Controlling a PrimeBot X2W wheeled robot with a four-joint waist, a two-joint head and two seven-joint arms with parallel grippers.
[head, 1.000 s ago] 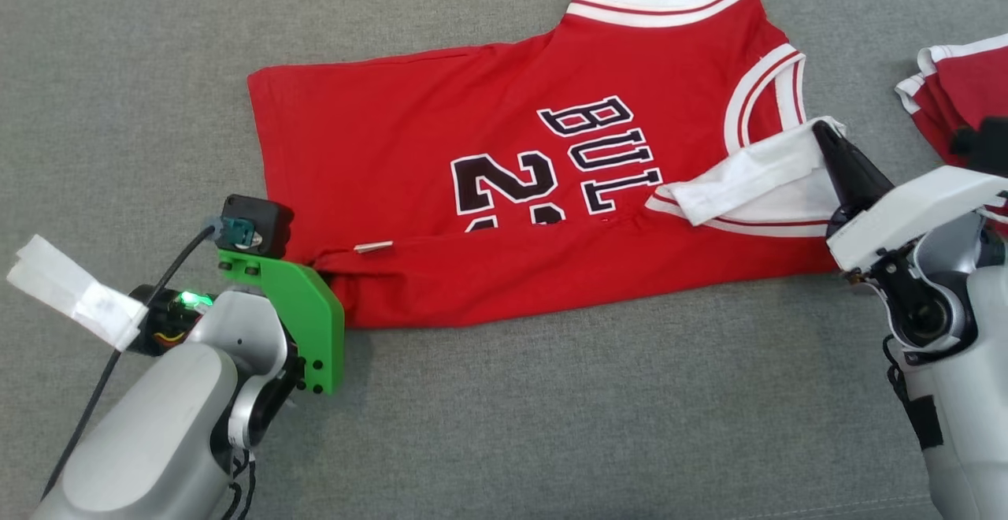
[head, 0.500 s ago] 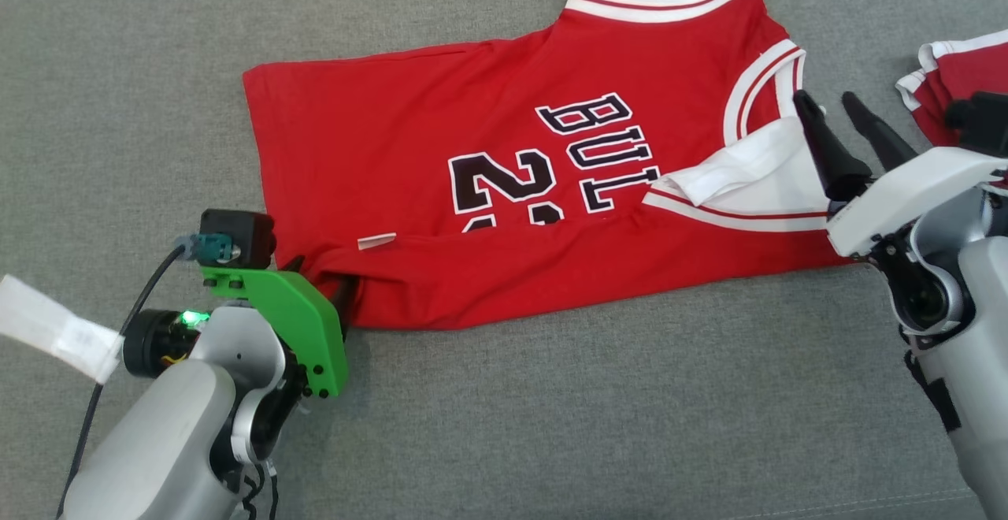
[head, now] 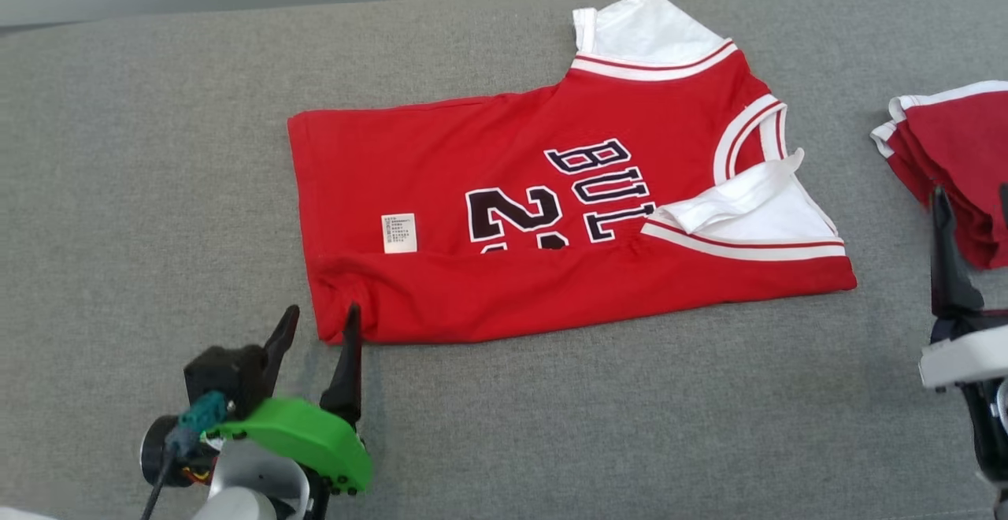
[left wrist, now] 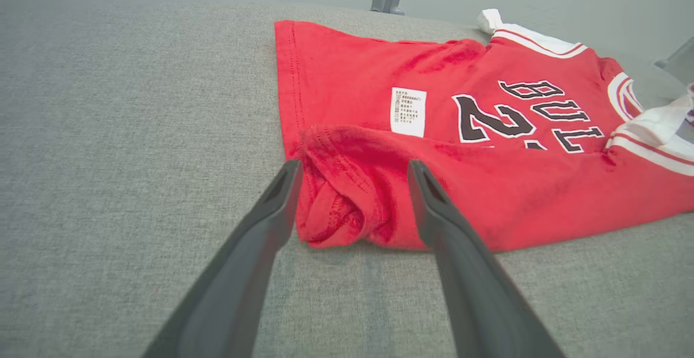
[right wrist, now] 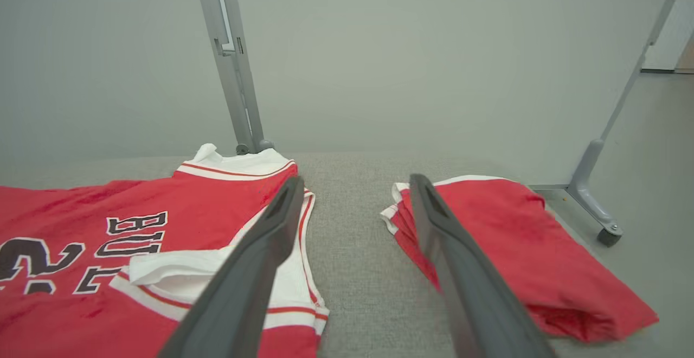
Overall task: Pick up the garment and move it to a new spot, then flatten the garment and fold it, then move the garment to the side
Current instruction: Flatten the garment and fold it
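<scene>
Grey woven fabric [head: 118,189] covered the whole work surface, with a pale wall and grey metal posts [right wrist: 230,59] behind it at 12 o'clock. At 7 o'clock in the head view, the left gripper [head: 322,317] sat low over the fabric with its jaws spread wide and clamped on nothing. The bunched hem corner of the garment [head: 504,150] lay just at its fingertips, and contact could not be judged. The garment, a red jersey with dark lettering, lay flat across the centre. Its hem pointed to 9 o'clock and its collar to 3 o'clock. The near long edge was folded up over the front, and a white care label [head: 399,232] showed beside that fold. One white sleeve [head: 646,27] stuck out at 1 o'clock and the other [head: 740,197] was folded onto the chest. At 4 o'clock the right gripper [right wrist: 356,181] had its jaws wide apart and empty, near the collar end. Behind it at 3 o'clock lay a second folded red garment [head: 953,157], apart from the jersey.
</scene>
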